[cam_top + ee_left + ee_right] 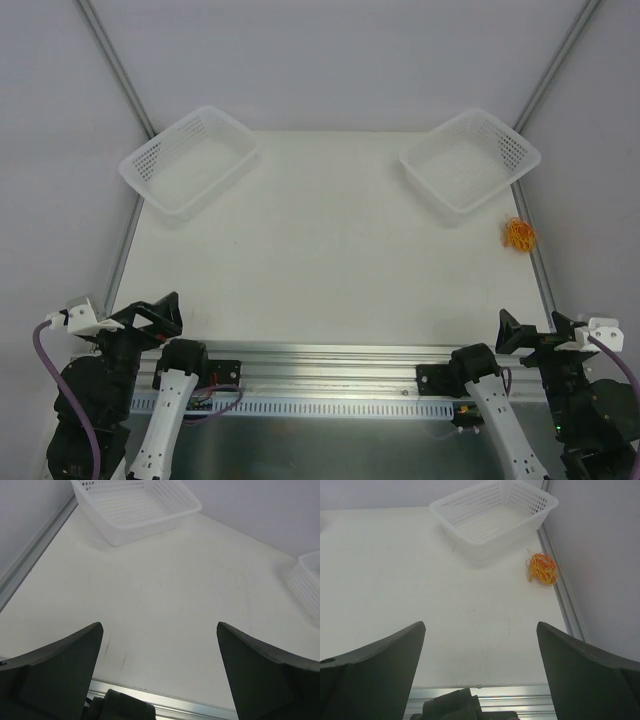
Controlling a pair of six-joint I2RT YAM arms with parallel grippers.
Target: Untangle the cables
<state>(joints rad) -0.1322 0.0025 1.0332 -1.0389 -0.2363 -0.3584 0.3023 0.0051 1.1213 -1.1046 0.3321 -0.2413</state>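
Observation:
The cables are a small tangled ball of thin orange-yellow and red wires. It lies on the white table at the far right edge, just in front of the right basket. It also shows in the right wrist view. My left gripper is open and empty at the near left, far from the cables; its wrist view shows only bare table between the jaws. My right gripper is open and empty at the near right, well short of the cables; its jaws stand wide apart in its wrist view.
A white mesh basket stands at the back left, seen also in the left wrist view. A second one stands at the back right. A metal rail runs along the near edge, and frame bars line the table sides.

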